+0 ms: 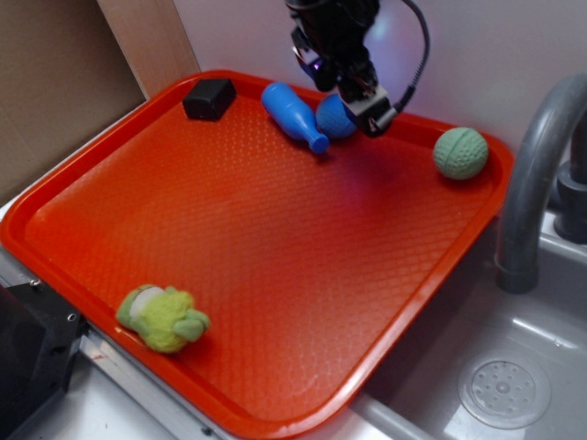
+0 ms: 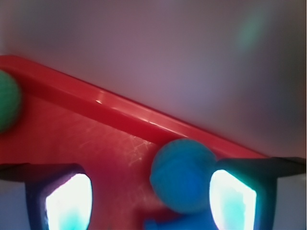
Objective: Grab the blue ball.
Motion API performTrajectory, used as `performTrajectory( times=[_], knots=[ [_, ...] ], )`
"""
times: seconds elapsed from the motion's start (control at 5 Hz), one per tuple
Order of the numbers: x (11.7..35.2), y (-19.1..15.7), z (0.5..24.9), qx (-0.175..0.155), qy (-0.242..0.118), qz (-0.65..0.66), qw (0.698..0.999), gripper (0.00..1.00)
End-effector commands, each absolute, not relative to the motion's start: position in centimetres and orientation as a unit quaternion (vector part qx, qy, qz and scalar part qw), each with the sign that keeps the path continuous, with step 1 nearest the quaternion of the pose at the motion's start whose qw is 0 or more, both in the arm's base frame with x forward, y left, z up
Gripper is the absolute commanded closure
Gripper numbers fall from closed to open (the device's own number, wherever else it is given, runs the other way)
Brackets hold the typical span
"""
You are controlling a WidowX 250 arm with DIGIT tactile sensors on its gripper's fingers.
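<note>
Exterior view, left to right. You have a red tray (image 1: 275, 266) with a textured floor filling most of the frame. A green plush toy (image 1: 161, 317) lies near its front left edge. A small black block (image 1: 209, 98) sits at the back left corner. Next comes a blue bowling pin (image 1: 293, 115) on its side, neck pointing toward the tray's middle. The blue ball (image 1: 332, 119) rests just beside the pin at the tray's back rim, partly hidden behind the gripper (image 1: 359, 99). Further right, well apart from these, a pale green ball (image 1: 460, 152) sits near the back right corner. Beyond the tray, a grey faucet (image 1: 537, 165) rises over a sink (image 1: 495, 390).

Wrist view, left to right. The green ball (image 2: 8, 106) shows blurred at the left edge. Your left finger (image 2: 57, 191) is well clear of anything. The blue ball (image 2: 182, 175) lies close against the right finger (image 2: 254, 187); contact can't be confirmed through the blur. The jaws stand spread wide, the ball between them but off-centre toward the right side. Nothing is gripped.
</note>
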State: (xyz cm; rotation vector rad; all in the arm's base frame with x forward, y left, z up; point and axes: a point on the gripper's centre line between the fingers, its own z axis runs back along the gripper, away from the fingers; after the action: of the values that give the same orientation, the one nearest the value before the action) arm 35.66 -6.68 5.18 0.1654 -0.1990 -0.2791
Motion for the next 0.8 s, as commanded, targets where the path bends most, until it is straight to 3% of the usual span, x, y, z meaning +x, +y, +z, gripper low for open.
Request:
performTrajectory(
  times=[0.0,0.2,0.6],
  knots=[
    [36.1,-7.1,4.3,0.111,-0.115,-0.126,0.979,0.03],
    [35.1,-6.1,4.2,0.119,-0.123,-0.115,0.979,1.0],
    [32.9,-3.8,5.0,0.12,-0.143,-0.115,0.976,1.0]
  ],
)
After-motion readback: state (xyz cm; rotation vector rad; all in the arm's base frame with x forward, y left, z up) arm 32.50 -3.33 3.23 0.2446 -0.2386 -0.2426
